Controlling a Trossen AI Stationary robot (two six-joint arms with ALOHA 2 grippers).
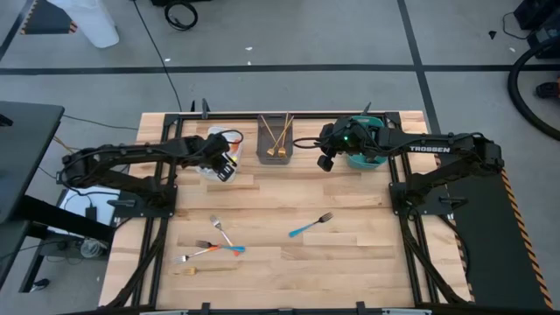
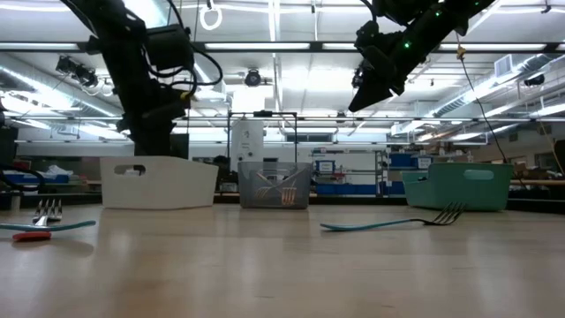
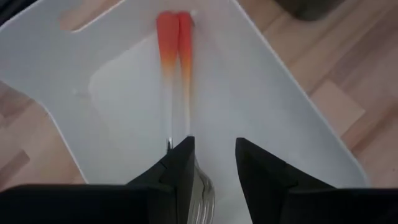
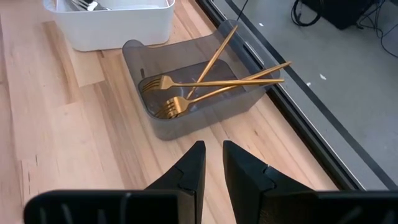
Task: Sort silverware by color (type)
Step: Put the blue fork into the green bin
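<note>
Left gripper point(image 1: 229, 168) poised above the white bin point(image 1: 213, 171) at the rear left of the worktop point(image 1: 350, 262), fingers point(image 3: 180, 168) parted by a narrow gap and holding nothing; two orange-handled utensils point(image 3: 174, 43) lie side by side on the bin floor beneath it; right gripper point(image 1: 325, 162) raised between the grey bin point(image 1: 276, 156) and the teal bin point(image 1: 372, 160), its fingers point(image 4: 189, 168) a narrow slit apart, empty; three gold forks point(image 4: 205, 87) rest crossed inside the grey bin; a blue-handled fork point(image 1: 311, 225) lies alone at mid-worktop; a cluster of mixed silverware point(image 1: 213, 248), including a gold fork point(image 1: 203, 270), lies near the front left, well apart from the bins.
</note>
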